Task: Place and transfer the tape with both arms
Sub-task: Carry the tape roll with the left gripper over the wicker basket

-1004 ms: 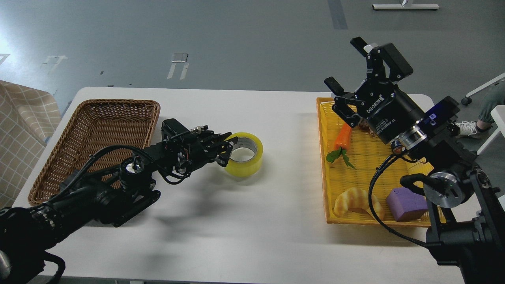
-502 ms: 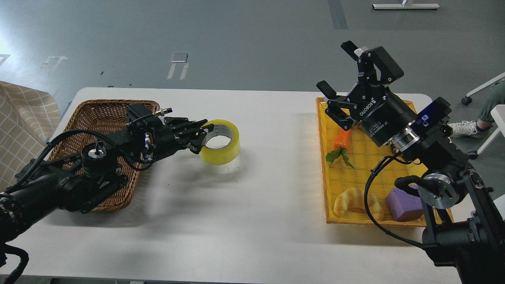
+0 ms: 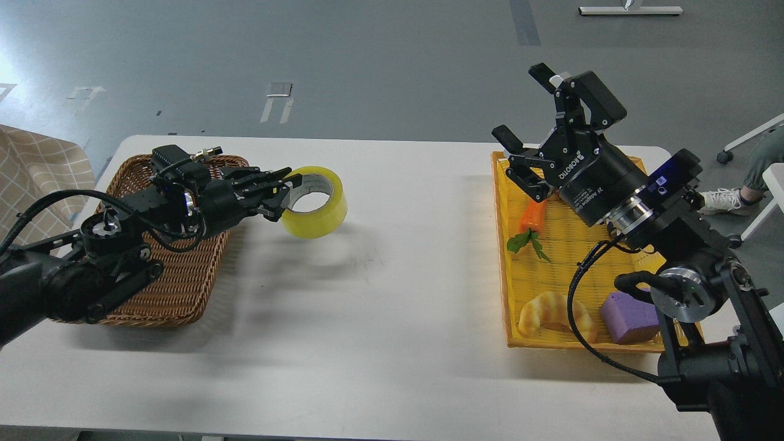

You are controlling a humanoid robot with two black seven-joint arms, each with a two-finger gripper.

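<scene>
The left gripper (image 3: 286, 191) has its fingers pinching the tape (image 3: 314, 201), which hangs above the tabletop (image 3: 392, 294), beside the brown basket (image 3: 153, 282). The right gripper (image 3: 527, 101) has fingers spread wide, far from the tape.

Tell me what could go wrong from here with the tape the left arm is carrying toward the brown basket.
The left gripper pinches only one wall of the tape, and the roll hangs out beyond the fingers, so it could pivot or slip loose. It is lifted over the white table, short of the wicker basket, so a drop might send it rolling. The near basket rim lies along the path and could clip the roll if carried low.
</scene>
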